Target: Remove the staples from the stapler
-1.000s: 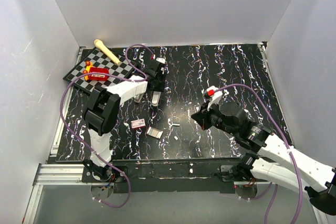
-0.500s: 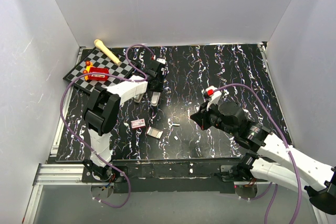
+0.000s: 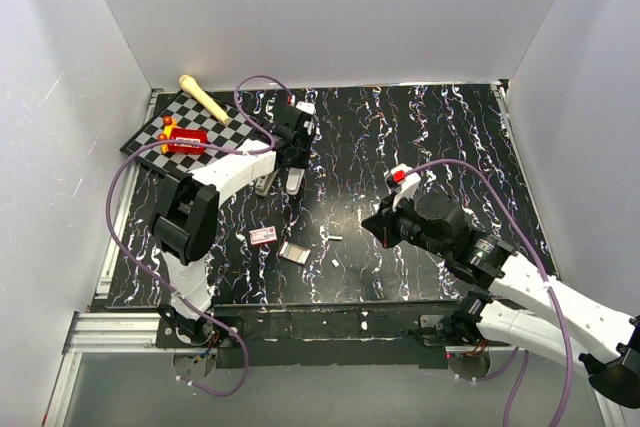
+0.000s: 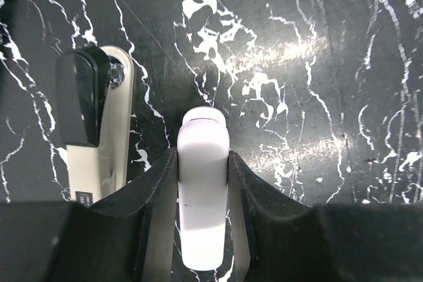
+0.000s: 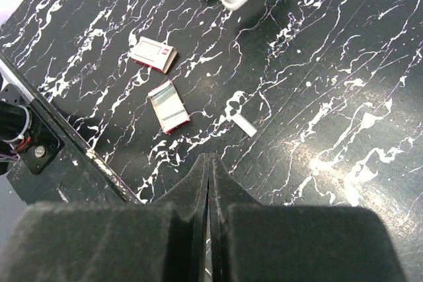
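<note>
We see the black desk with white veins as a smooth, glossy, marble-like surface that reflects the light. The slim white stapler looks like smooth plastic with a soft shine. The left pincer looks like matt black plastic. The tiny silvery strip of staples appears metallic.

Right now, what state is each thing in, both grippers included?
left gripper, shut on the stapler.
stapler, clamped; open or closed, cannot tell.
right gripper, shut, empty.
staples, loose strip lying flat, apart from the stapler.
white stick, lying near the red-edged tray.
red-and-white box, lying flat.
red-edged tray, open side up.
</note>
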`<state>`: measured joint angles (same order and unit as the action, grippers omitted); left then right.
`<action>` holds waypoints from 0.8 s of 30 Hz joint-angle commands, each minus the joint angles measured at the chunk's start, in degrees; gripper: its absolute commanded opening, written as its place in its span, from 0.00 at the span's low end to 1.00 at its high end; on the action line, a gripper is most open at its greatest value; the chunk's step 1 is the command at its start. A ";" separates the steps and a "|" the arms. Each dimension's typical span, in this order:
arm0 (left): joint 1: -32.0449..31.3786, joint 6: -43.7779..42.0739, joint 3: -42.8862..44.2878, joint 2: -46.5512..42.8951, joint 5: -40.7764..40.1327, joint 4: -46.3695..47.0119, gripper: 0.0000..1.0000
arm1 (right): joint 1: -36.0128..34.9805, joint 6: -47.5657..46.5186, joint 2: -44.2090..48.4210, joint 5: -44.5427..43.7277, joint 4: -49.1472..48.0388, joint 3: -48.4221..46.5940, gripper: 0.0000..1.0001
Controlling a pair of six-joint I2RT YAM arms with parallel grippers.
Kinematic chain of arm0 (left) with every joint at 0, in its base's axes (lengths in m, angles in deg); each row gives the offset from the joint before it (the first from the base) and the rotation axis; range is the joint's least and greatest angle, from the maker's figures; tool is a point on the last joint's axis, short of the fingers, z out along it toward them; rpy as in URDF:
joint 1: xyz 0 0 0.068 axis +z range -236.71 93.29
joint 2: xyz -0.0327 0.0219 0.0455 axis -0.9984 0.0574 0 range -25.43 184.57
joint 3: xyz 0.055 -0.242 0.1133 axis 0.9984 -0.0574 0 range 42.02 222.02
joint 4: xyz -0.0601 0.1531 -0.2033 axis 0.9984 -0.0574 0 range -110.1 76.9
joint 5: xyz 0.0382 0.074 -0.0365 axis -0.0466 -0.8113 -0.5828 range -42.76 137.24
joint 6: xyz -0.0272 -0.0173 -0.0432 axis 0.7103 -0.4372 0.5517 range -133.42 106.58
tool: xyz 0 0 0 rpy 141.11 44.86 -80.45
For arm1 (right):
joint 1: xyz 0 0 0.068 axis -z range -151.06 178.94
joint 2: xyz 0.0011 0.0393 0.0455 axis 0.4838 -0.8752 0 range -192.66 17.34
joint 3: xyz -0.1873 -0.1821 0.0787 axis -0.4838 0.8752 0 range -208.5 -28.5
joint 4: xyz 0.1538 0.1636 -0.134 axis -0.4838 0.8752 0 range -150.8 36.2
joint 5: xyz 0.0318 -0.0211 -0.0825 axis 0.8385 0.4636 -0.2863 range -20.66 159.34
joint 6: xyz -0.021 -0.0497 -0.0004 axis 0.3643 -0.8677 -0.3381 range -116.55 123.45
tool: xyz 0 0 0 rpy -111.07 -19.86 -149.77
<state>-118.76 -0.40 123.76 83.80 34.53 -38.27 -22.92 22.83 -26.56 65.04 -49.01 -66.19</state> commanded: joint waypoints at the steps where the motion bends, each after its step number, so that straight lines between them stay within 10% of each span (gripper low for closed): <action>1: 0.15 -1.33 3.61 -6.05 -0.74 -0.32 0.00 | 0.09 0.14 -0.57 0.51 -2.91 -1.59 0.01; 14: 0.50 0.25 11.60 19.87 6.64 -10.42 0.00 | 0.09 0.05 -1.63 1.13 -3.79 -0.72 0.01; 24: 0.59 0.26 9.94 15.14 5.07 -8.49 0.00 | 0.09 0.22 -1.19 1.04 -3.97 -0.45 0.01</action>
<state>-118.44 -0.33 135.19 97.88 38.85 -40.71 -22.92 22.81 -28.01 65.68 -49.44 -66.17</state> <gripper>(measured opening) 0.302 0.021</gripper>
